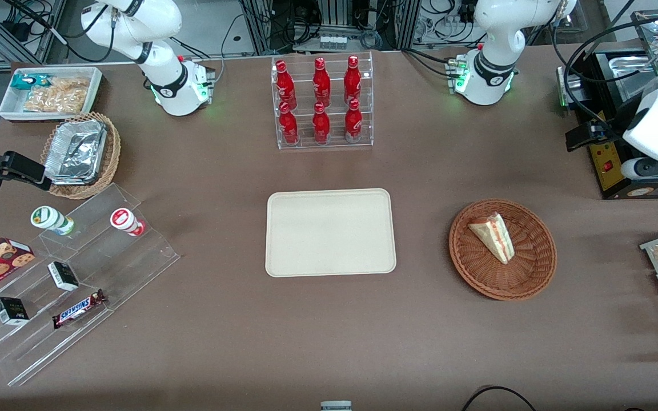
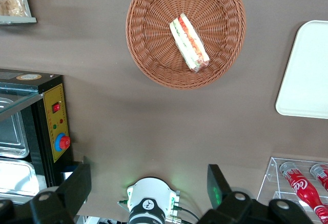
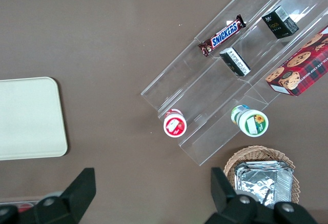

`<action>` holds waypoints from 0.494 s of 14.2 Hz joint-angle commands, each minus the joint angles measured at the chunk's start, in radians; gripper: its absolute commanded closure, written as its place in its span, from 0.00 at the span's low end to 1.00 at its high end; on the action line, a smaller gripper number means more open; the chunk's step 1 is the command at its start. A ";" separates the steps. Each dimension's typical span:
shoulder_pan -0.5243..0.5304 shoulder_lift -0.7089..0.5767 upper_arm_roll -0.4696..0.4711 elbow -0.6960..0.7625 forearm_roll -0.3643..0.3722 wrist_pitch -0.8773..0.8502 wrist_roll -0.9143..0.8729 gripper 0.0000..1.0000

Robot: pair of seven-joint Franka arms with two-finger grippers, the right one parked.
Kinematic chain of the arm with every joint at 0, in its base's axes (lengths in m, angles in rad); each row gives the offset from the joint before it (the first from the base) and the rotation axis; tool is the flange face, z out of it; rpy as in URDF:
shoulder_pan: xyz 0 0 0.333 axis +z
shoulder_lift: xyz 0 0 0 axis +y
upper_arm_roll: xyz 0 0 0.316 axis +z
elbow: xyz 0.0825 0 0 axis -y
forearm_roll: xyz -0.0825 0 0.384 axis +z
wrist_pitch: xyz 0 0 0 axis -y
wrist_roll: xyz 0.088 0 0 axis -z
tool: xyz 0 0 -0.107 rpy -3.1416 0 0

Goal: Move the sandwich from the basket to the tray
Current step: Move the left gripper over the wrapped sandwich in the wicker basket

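Brown table (image 1: 220, 342) filled the front frame from its lower edge up. At mid-frame lay the beige tray (image 1: 329, 231), bare. Beside it, toward the working arm's end, sat the round wicker basket (image 1: 477, 274), with the wrapped sandwich (image 1: 492, 237) lying in its middle. Toward the right edge of the frame, the gripper (image 1: 583, 137) hung well apart from the basket, its fingers (image 2: 77, 183) spread wide and holding nothing.

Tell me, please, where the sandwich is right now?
The sandwich lies in the round brown basket, beside the tray, toward the working arm's end; the open hand hovers apart from it.
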 commanded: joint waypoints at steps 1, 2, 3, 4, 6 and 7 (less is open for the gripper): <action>0.005 -0.006 -0.004 0.003 -0.004 -0.005 0.009 0.00; 0.005 -0.003 -0.004 0.003 -0.006 -0.005 0.004 0.00; 0.005 -0.002 -0.004 -0.003 -0.006 -0.001 0.004 0.00; 0.005 -0.002 -0.003 -0.023 -0.006 0.019 0.003 0.00; 0.005 0.001 -0.001 -0.069 -0.001 0.062 0.003 0.00; 0.006 0.006 0.000 -0.101 -0.001 0.081 0.001 0.00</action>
